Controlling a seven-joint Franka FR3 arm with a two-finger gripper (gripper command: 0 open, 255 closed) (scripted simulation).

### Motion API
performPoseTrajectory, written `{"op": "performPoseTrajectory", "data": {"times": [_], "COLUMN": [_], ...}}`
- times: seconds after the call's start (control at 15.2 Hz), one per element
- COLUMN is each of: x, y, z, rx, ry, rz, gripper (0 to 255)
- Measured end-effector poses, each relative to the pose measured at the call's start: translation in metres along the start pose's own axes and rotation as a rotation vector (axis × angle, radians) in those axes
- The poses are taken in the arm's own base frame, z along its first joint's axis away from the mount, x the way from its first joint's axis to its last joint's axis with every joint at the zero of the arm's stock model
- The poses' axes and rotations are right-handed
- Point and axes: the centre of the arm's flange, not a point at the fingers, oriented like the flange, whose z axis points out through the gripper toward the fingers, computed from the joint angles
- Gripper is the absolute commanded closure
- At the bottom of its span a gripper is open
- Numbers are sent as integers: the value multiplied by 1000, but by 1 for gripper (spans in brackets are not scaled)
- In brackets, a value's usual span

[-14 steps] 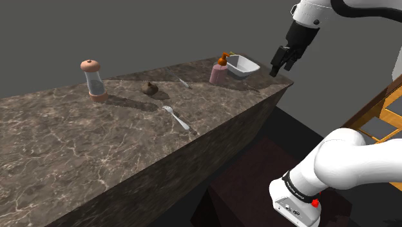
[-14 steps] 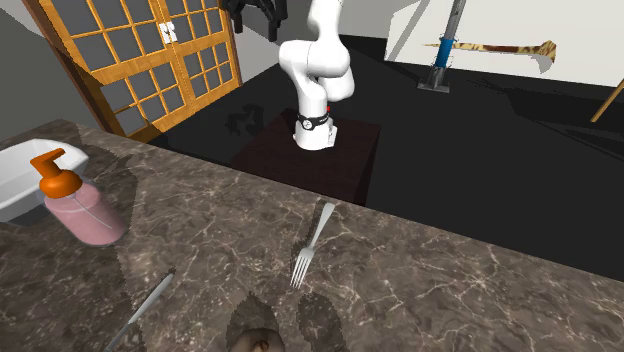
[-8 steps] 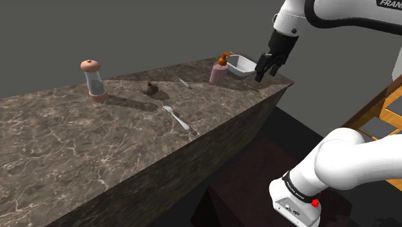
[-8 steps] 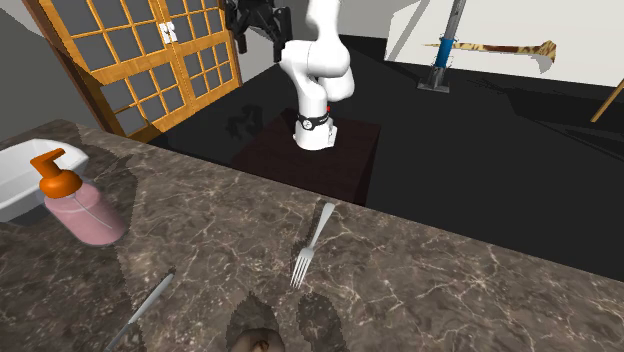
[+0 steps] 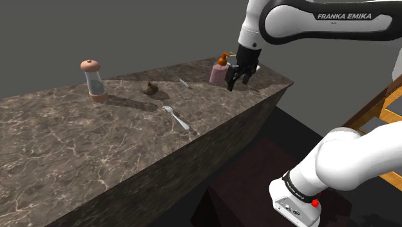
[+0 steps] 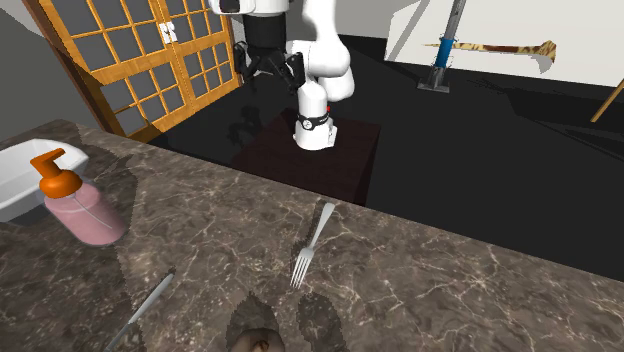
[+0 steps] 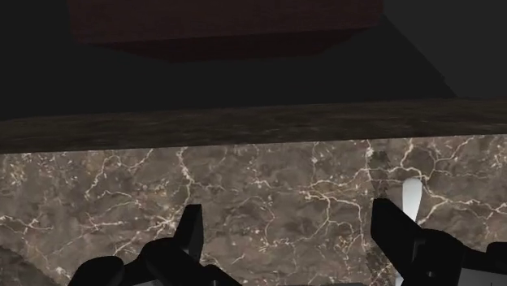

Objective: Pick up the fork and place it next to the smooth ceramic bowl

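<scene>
We log: black two-finger gripper [image 5: 236,81], fingers apart, empty, hangs near pink orange-pump soap bottle [image 5: 219,72]. Silver fork [image 5: 178,118] lies flat, well apart from bottle. 2nd ext. view adds white bowl [image 6: 18,182] beside bottle.

Arm: the white arm [image 5: 351,158] rises from its base, folds back at the elbow, and its forearm runs level across the shoulder view's top.
Wrist: dark, bent steeply downward, so the hand points down at the counter [image 5: 64,142].
Gripper: the black gripper [image 5: 236,80] hangs above the counter's end, close to the stand-side edge, clear of the surface.
Fingers: the fingers [image 7: 192,231] are spread wide apart with nothing between them.
</scene>
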Motion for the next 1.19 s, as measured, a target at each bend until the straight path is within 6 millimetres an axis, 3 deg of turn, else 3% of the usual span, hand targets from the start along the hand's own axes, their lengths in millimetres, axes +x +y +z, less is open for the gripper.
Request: {"op": "performPoseTrajectory", "data": {"times": [1.19], "x": [146], "y": [-145], "z": [126], "rx": [51], "ry": [-83], "rz": [-70], "gripper": [0]}}
